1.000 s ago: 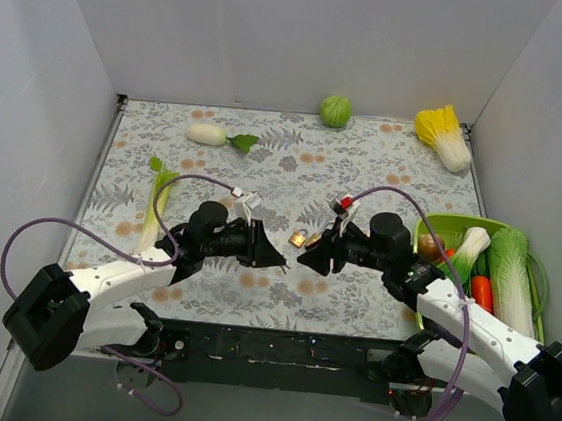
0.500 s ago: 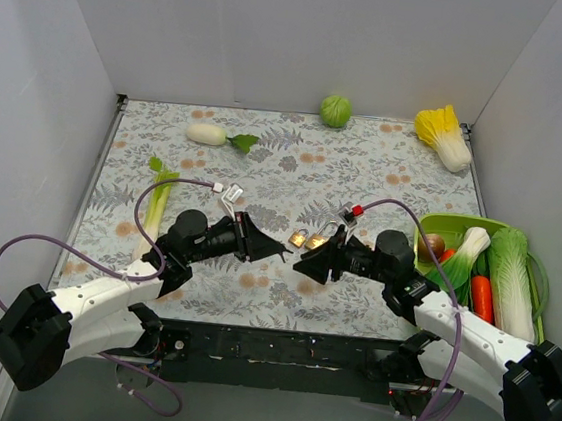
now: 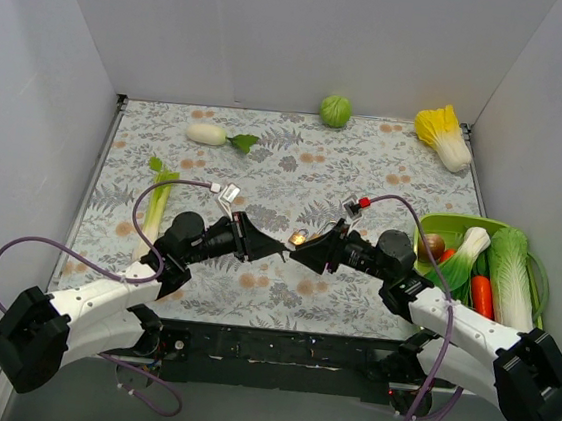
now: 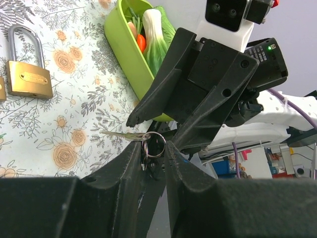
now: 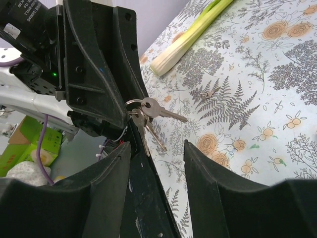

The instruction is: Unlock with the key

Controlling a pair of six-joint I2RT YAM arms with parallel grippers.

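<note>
Top external: left gripper [image 3: 279, 250] clamped on keys [image 5: 150, 110], facing right gripper [image 3: 294, 254], its jaws parted. Padlock [image 3: 299, 238] just behind, well apart from table [image 3: 386, 171] edges.

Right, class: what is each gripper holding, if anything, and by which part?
The left gripper pinches the keys at their ring end; the right gripper is open, holding nothing.
</note>
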